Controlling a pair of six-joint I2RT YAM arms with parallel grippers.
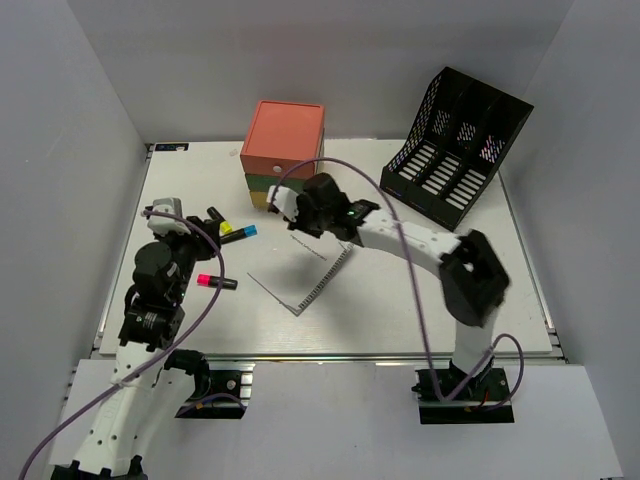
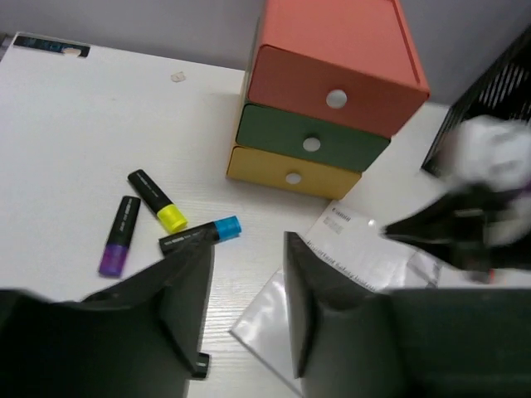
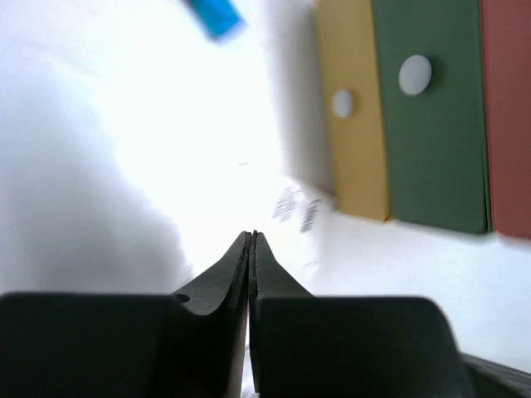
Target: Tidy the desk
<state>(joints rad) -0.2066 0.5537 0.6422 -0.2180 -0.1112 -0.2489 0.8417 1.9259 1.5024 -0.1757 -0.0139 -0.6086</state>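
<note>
Desk: white flat top lying under both arms and running from their bases to the far wall.

1. Handling. Judged rigid, heavy and fixed, so it is not an item to be lifted or gripped. The surface looks smooth and hard, and small items are likely to slide or roll on it when nudged. Any hold must be taken on the loose items, not on the top.

2. Items on it. The drawer box, with 3 drawers, stands at the far middle. The rack stands at the far right. A purple highlighter, a yellow highlighter and a blue highlighter lie close together on the left. A pink highlighter lies apart from them, nearer the left arm. A pad of printed sheets lies in front of the drawer box.

3. Tools. The left gripper has its jaws moderately apart with nothing between them, and hangs over bare desk near the blue highlighter. The right gripper has its jaws pressed together in the air, well above the pad. No sheet is pinched between them.

4. Hold points, as judgement. The highlighters are light, stiff and round, and are best taken across the middle of the barrel. The pad is thin and floppy, and is best taken at an edge. It may sag or fan open when raised.

5. Risk. A jaw landing off-centre could flick a highlighter away across the slick top.
</note>
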